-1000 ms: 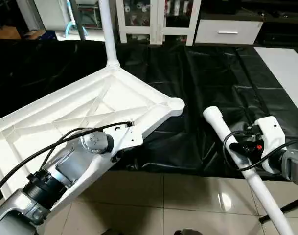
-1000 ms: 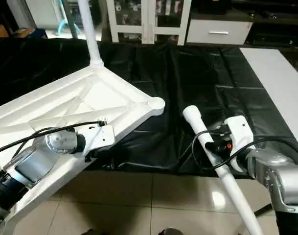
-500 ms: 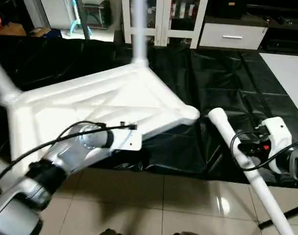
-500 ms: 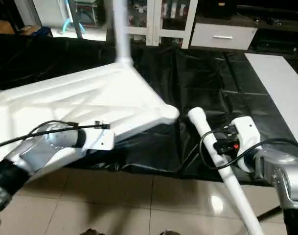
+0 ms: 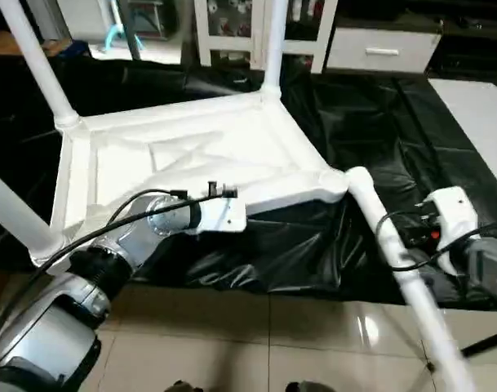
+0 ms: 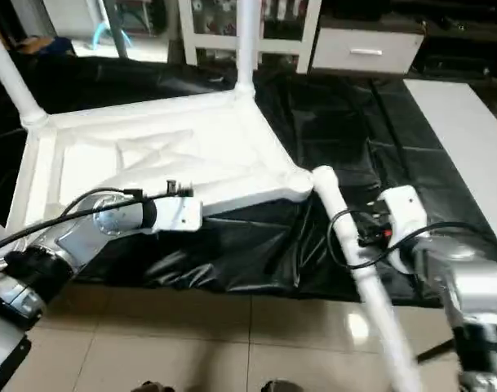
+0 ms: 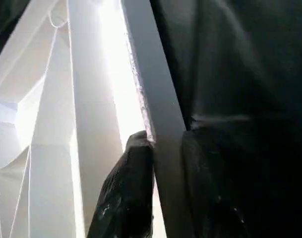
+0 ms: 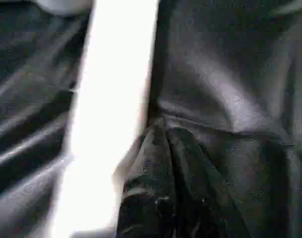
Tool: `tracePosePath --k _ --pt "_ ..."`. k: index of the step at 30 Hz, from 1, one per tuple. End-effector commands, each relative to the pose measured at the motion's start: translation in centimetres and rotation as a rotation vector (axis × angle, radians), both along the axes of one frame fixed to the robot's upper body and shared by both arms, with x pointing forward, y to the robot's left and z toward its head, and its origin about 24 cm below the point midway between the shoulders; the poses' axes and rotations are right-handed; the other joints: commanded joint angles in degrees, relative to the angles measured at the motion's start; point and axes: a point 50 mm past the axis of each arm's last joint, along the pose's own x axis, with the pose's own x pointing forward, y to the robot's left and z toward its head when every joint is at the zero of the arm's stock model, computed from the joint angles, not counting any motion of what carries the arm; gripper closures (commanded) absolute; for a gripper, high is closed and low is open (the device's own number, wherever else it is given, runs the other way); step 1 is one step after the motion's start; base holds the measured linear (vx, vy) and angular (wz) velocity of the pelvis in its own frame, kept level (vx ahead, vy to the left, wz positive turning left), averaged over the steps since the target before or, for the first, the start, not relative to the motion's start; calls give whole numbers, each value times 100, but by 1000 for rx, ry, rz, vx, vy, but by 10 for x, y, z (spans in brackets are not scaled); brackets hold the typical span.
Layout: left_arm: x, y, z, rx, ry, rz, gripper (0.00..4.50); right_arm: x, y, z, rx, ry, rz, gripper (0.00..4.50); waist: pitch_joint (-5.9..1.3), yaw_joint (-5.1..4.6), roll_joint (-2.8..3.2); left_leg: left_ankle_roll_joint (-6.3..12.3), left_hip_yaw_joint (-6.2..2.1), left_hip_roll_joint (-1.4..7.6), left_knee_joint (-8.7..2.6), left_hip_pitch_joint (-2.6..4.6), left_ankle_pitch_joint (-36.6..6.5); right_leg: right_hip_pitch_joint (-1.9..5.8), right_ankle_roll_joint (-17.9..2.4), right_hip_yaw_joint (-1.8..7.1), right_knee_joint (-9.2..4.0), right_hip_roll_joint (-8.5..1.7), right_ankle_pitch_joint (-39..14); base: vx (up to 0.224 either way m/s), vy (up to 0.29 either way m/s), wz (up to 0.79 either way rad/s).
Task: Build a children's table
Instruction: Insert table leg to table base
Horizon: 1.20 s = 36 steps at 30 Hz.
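Indoor room, probably a living room used as a work area: glossy floor tiles [image 5: 256, 335], black plastic sheeting [image 5: 379, 131], white glass-door cabinet [image 5: 232, 24], white drawer unit [image 5: 379, 51].

Both head eyes look forward and down, sharing the upturned white plastic square table top [image 5: 191, 155]. Each wrist camera looks close along its own pincer's black fingers [image 7: 126, 198].
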Motion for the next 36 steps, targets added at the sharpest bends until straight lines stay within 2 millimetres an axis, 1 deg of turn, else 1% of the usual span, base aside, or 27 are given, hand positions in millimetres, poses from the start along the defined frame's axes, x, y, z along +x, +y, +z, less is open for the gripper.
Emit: tracePosePath --k 1,2,3,4,5,7,10,12,14,16,19,20,21,22,23,24,25,26,27,28,29,30,31,32,33,34,36 --pt "14 -2 37 -86 -162 15 378 13 -3 4 -36 -57 -28 450 -537 25 -11 509 32 -9 -223 66 266 454 -1804 164 -138 -180 1425 0 0 0" --pt "14 -1 37 -85 -162 17 378 17 -5 6 -44 -76 -37 450 -545 15 -42 626 39 -40 -194 15 394 479 -1852 165 -101 -169 1672 0 0 0" --pt "14 0 36 -85 -165 26 378 20 -7 8 -51 -96 -48 450 -549 37 -29 669 48 -33 -182 38 386 453 -1879 167 -98 -173 1696 0 0 0" --pt "15 1 36 -86 -169 32 378 23 -8 11 -60 -115 -58 450 -523 53 -8 772 66 -10 -182 50 253 416 -1930 166 -113 -181 1535 0 0 0" --pt "15 1 36 -93 -171 37 378 25 -9 14 -68 -132 -64 450 -517 55 -9 784 69 -5 -183 47 200 420 -1931 166 -118 -180 1452 0 0 0" --pt "15 4 40 -126 -181 57 378 33 -14 28 -92 -206 -89 450 -499 64 -34 780 75 15 -197 51 67 414 -1927 165 -135 -193 1199 0 0 0" --pt "15 6 43 -147 -186 68 378 36 -18 37 -105 -244 -100 450 -477 70 -23 741 74 25 -208 56 -34 409 -1882 162 -147 -188 902 0 0 0" --pt "15 7 45 -157 -191 69 378 37 -24 50 -109 -280 -102 450 -474 65 -18 736 79 23 -205 59 -53 410 -1873 168 -150 -182 871 0 0 0" --pt "15 7 46 -161 -192 70 378 38 -26 53 -107 -289 -103 450 -480 71 -24 769 77 15 -196 50 16 417 -1883 168 -131 -183 976 0 0 0" --pt "15 5 48 -185 -189 65 380 37 -30 64 -111 -311 -116 422 -480 70 -22 785 79 13 -190 52 34 415 -1891 170 -131 -178 1007 0 0 0" --pt "10 -2 54 -319 -142 48 380 28 -22 80 -25 -326 -80 398 -476 92 -34 879 82 4 -186 43 148 447 -1924 183 -110 -168 1229 0 0 0" --pt "9 -4 56 -389 -104 57 380 25 -16 84 29 -319 -57 398 -483 109 0 942 70 18 -174 42 236 439 -1955 179 -85 -177 1333 0 0 0" --pt "6 -7 58 -438 -75 46 380 21 -9 88 79 -308 -24 376 -472 105 -6 972 79 14 -179 48 268 437 -1980 184 -91 -171 1371 0 0 0" --pt "3 -8 58 -463 -48 24 380 18 -3 90 121 -292 9 371 -467 134 15 1024 67 48 -177 46 261 418 -2047 171 -88 -186 1337 0 0 0" --pt "3 -8 58 -463 -48 24 380 18 -3 90 121 -292 9 365 -462 142 10 1024 74 43 -181 61 195 417 -2070 168 -102 -183 1255 0 0 0" --pt "0 -10 56 -462 -24 -2 380 15 2 91 147 -274 39 354 -420 151 10 983 82 52 -202 64 -2 394 -2049 165 -138 -179 931 0 0 0" --pt "-5 -9 48 -373 -2 -56 380 12 11 92 183 -236 98 342 -405 164 24 947 80 63 -218 78 -142 392 -2008 162 -168 -186 698 0 0 0" --pt "-5 -9 48 -373 -2 -56 380 12 11 92 183 -236 98 333 -369 153 17 820 84 72 -248 81 -431 382 -1885 161 -207 -189 216 0 0 0" --pt "-7 -7 40 -301 13 -77 380 10 15 91 194 -204 130 327 -350 141 13 617 88 56 -268 110 -735 378 -1740 168 -266 -197 -345 0 0 0" --pt "-7 -7 40 -301 13 -77 380 10 15 91 194 -204 130 320 -343 131 20 419 88 59 -290 133 -889 366 -1598 186 -300 -207 -719 0 0 0" --pt "-9 -5 37 -268 34 -91 380 7 16 88 183 -166 143 298 -344 124 9 340 90 52 -289 137 -920 362 -1539 195 -314 -206 -826 0 0 0" --pt "-9 -5 37 -268 34 -91 380 7 16 88 183 -166 143 298 -345 120 13 239 80 51 -307 140 -942 362 -1451 197 -331 -207 -988 0 0 0" --pt "-14 -7 38 -288 75 -115 380 4 12 83 153 -128 140 283 -344 114 -16 172 82 47 -312 136 -917 355 -1389 203 -339 -207 -1055 0 0 0" --pt "-14 -8 38 -292 80 -117 380 4 12 83 152 -126 138 283 -342 126 -5 145 80 55 -318 141 -912 352 -1376 206 -342 -214 -1079 0 0 0" --pt "-18 -9 39 -314 114 -134 380 3 10 82 150 -113 130 276 -337 125 -12 133 91 54 -317 146 -925 334 -1370 214 -350 -217 -1106 0 0 0" --pt "-22 -11 39 -337 164 -151 380 2 8 80 145 -99 125 268 -326 123 -21 101 87 46 -323 131 -962 329 -1370 212 -349 -222 -1214 0 0 0" --pt "-35 -13 35 -358 287 -192 380 -1 5 77 146 -65 113 250 -332 122 -21 102 81 48 -325 126 -916 328 -1373 212 -336 -225 -1192 0 0 0"
